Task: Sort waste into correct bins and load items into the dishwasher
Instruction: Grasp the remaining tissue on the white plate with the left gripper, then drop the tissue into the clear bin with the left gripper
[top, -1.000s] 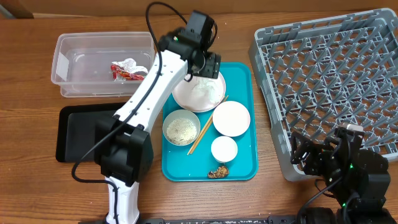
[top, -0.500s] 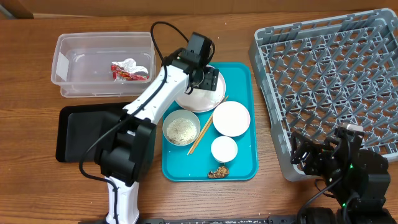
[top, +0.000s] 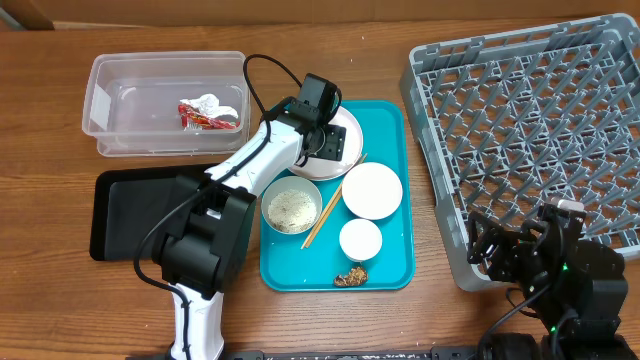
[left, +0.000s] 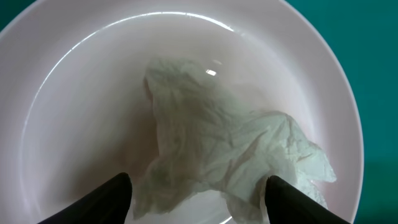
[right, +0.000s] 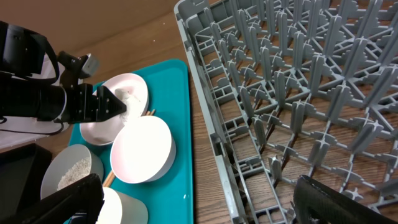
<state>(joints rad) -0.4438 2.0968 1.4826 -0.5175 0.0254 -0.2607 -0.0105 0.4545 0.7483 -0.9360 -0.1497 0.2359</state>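
The round white plate sits at the back of the teal tray. A crumpled white napkin lies on the plate. My left gripper is open and low over the plate, with one finger on each side of the napkin. The red sauce packet lies in the clear tub. A bowl of rice, an empty bowl, a cup, chopsticks and a brown lump are on the teal tray. My right gripper is open and empty by the grey rack.
The black tray lies left of the teal tray, in front of the clear tub. The right wrist view shows the rack's left side next to the teal tray's edge.
My left gripper has come down and toward the plate, and now covers the napkin from above. The right arm has not moved.
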